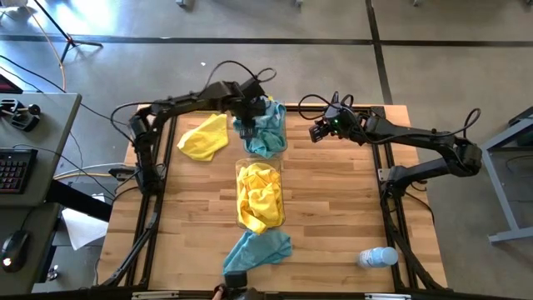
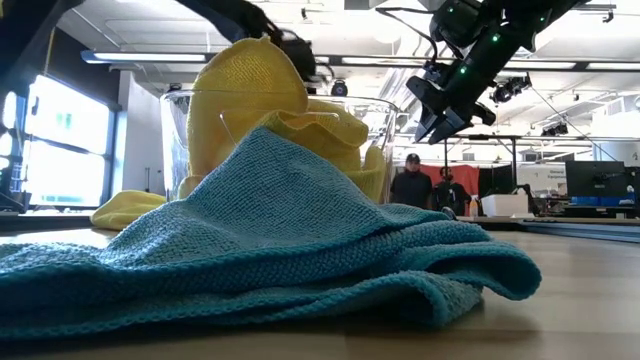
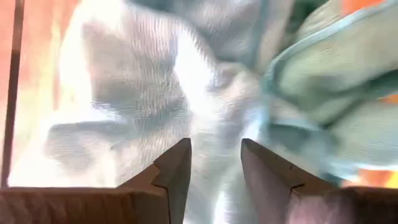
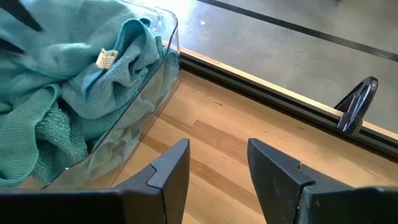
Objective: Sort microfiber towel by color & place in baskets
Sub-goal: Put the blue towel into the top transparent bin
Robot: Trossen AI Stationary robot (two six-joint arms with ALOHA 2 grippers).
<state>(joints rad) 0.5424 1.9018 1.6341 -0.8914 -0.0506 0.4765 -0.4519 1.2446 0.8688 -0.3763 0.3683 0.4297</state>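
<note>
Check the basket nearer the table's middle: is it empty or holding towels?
Holding towels. In the high view, the middle basket is piled with yellow towels, and the low view shows them heaped above its clear rim.

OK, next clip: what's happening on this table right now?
A two-arm robot is sorting towels by colour into two clear bins. The left gripper hovers open right over the teal towels in the far bin. The right gripper waits open beside that bin, holding nothing. The near bin is piled with yellow towels. One yellow towel and one teal towel still lie loose on the table, with a plastic bottle near a corner.
</note>
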